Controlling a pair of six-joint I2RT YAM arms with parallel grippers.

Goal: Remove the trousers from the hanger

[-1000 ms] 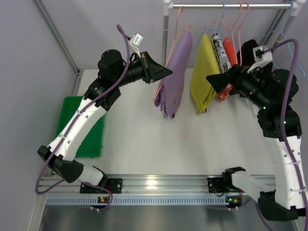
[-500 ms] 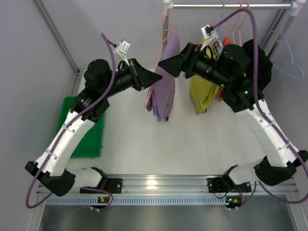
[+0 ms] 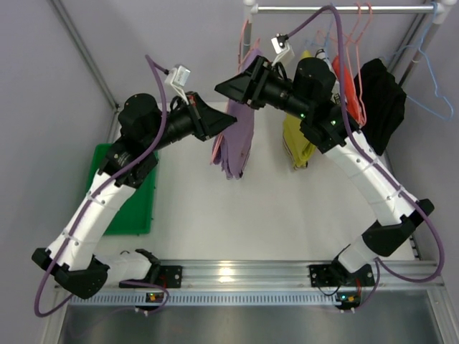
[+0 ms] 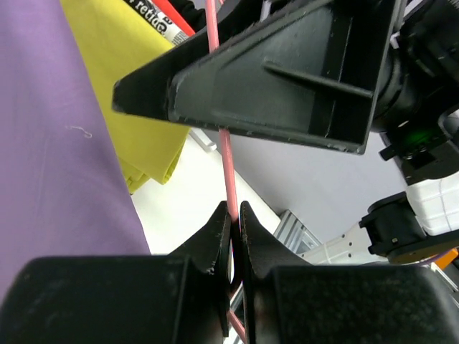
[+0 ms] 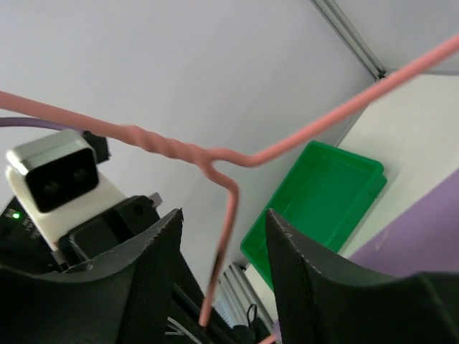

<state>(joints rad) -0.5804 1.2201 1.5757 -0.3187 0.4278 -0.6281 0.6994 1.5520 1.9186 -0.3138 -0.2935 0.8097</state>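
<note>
The lilac trousers (image 3: 237, 147) hang folded over the pale pink wire hanger (image 3: 246, 39) near the left end of the rail. My left gripper (image 3: 231, 122) is shut on a straight run of the hanger's wire (image 4: 224, 154), with the trousers (image 4: 50, 143) just to its right. My right gripper (image 3: 219, 87) is open above it. In the right wrist view the hanger's wire (image 5: 229, 204) passes down between the two spread fingers (image 5: 154, 276), below its twisted neck. The right gripper's housing (image 4: 287, 72) sits just above my left fingertips.
A rail (image 3: 344, 8) carries a mustard-yellow garment (image 3: 294, 140), a black garment (image 3: 376, 93), red-orange hangers (image 3: 355, 43) and a light blue hanger (image 3: 430, 79). A green bin (image 3: 122, 190) lies at the table's left, also in the right wrist view (image 5: 315, 201).
My right arm has swung from the right side across to the hanger's top. My left gripper, the hanger and the trousers have shifted left.
</note>
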